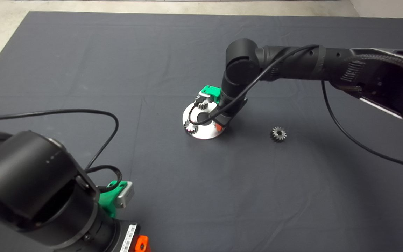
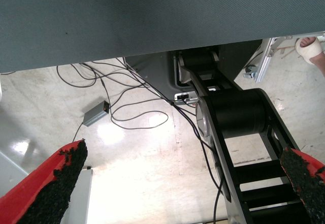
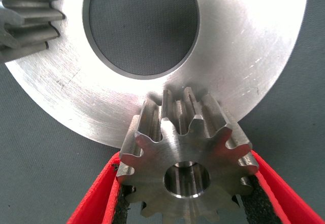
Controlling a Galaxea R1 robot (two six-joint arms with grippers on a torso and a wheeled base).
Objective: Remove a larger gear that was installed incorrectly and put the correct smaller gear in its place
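Reaching in from the right in the head view, the right gripper (image 1: 219, 119) stands over the silver disc (image 1: 203, 134), hiding what it holds; one gear (image 1: 277, 134) lies loose on the mat (image 1: 82, 70), well apart. The left gripper (image 1: 117, 196) waits at the lower left.

The left wrist view shows red fingers (image 2: 51, 183) spread wide, released, over floor and cables.

The right wrist view shows fingers (image 3: 96, 198) clamped on the larger gear (image 3: 185, 158) at the disc's rim — flared teeth against the pads. Risk: the grip sits on tooth tips, so the gear could tilt, slip, or drag the disc — and jostle the neighbouring gear (image 3: 28, 18).
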